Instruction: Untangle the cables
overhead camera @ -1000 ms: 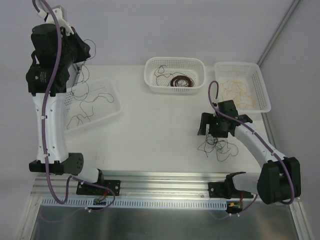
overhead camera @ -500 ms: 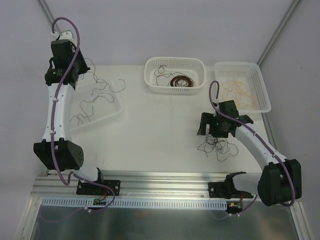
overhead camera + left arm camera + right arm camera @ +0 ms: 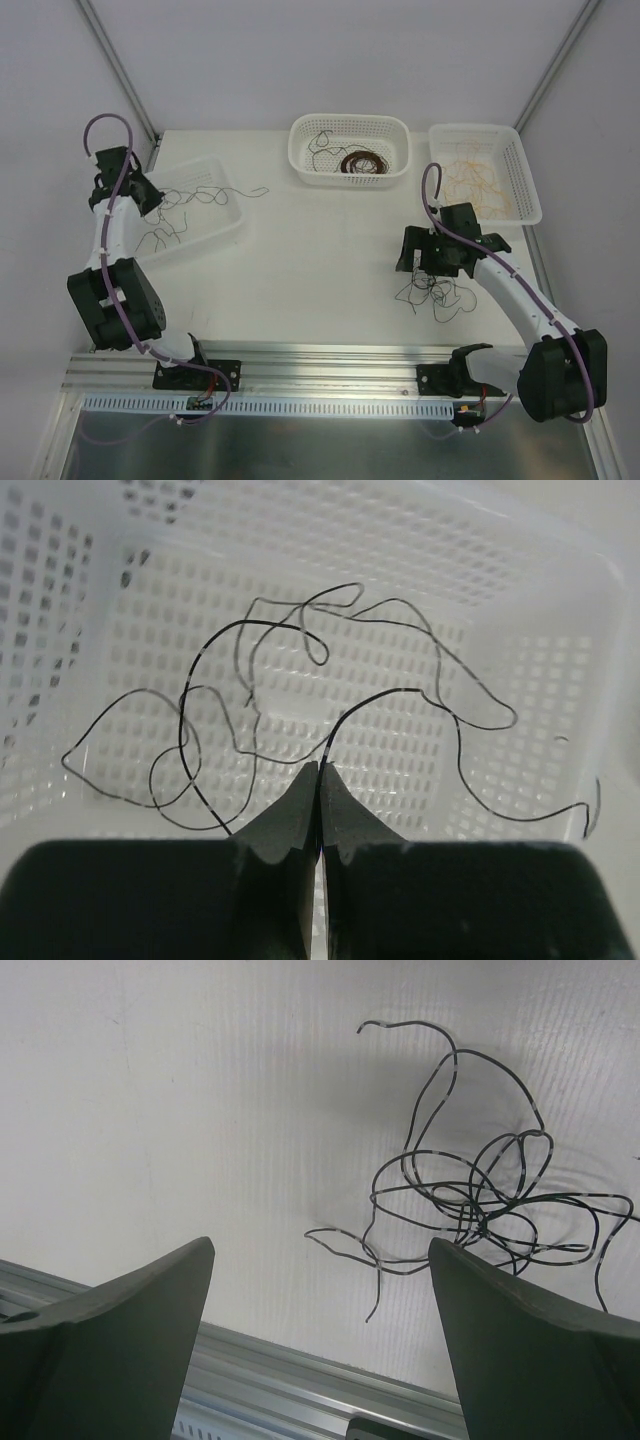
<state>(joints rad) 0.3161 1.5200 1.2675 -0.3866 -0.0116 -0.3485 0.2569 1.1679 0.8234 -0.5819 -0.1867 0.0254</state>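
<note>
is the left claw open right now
No, the left claw is closed tight, with a black cable running into its tip over the white basket.

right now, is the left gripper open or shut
Shut: the left gripper has its fingers together with no gap, pinching a black cable over the white basket.
</note>
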